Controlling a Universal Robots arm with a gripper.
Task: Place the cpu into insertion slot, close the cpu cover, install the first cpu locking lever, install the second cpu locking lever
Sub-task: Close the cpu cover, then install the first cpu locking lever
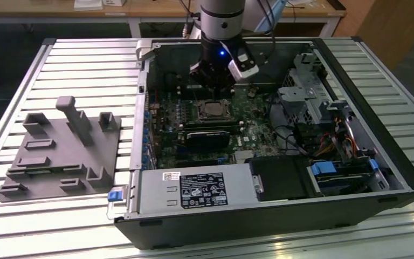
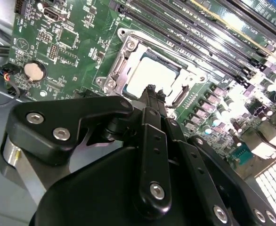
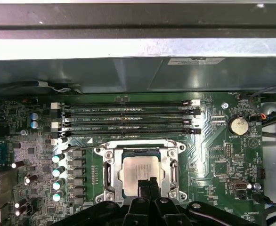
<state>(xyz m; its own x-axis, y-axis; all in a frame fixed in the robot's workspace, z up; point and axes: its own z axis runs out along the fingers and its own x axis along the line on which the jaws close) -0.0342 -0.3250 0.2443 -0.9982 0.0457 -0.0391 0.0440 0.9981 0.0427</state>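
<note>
Jaws status: mine are clenched, fingertips (image 2: 150, 94) pressed together with nothing held between them. They hang just over one edge of the cpu (image 3: 139, 168); I cannot tell whether they touch it. The cpu sits seated in the insertion slot (image 3: 138, 143), directly below my jaws. The cpu cover (image 3: 110, 172) lies flat around the chip, its window framing the silvery top. Just beyond the slot from my jaws run four long memory slots (image 3: 128, 117), parallel to each other. Off to one side of my jaws, a coin battery (image 3: 237, 125) sits on the motherboard (image 3: 213, 165). Farther out, the computer case (image 1: 379, 162) rests on the bench (image 1: 84, 70), with a grey fixture (image 1: 63, 156) well apart from my jaws.
</note>
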